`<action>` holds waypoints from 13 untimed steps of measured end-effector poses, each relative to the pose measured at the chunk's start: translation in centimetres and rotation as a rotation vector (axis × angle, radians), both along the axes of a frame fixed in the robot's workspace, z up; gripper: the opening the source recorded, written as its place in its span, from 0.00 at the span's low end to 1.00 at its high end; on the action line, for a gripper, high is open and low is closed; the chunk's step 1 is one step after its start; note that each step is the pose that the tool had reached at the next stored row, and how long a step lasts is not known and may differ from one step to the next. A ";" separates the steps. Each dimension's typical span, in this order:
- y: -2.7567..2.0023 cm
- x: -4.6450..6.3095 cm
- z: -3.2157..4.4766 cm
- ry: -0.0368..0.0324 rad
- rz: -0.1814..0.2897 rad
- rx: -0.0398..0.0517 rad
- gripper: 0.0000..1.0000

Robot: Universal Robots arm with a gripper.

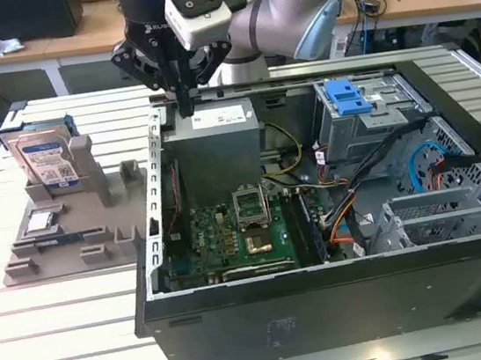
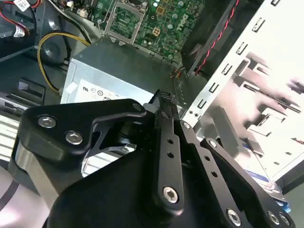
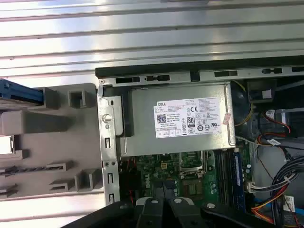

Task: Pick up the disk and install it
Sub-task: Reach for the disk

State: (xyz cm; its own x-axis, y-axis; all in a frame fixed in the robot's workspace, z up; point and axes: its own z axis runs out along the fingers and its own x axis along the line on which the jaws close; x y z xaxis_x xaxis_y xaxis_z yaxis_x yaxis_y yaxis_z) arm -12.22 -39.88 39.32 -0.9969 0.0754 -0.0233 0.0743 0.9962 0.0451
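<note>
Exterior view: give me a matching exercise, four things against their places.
1 disk
2 gripper
3 power supply
4 motherboard

A flat on the case floor
B upright in the grey holder
C in the case, beneath the gripper
D hanging over the case's edge

Pairs: 1-B, 2-D, 3-C, 4-A

The case (image 1: 327,297) lies open on the tabletop (image 1: 67,345). Just beside it, on the exterior view's left, sits the holder (image 1: 63,248). The disk (image 1: 42,157) stands upright at the holder's far end, and the chip (image 1: 40,221) lies flat before it. In the case, the power supply (image 1: 217,139) sits in the far left corner, the motherboard (image 1: 230,235) lies before it, and the drive cage (image 1: 364,110) stands to the right. The claw (image 1: 187,107) hangs over the power supply's left edge, well apart from the disk.
</note>
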 end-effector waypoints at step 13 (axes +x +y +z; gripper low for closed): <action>0.00 -3.5 0.00 0.0000 0.000 -0.0001 0.10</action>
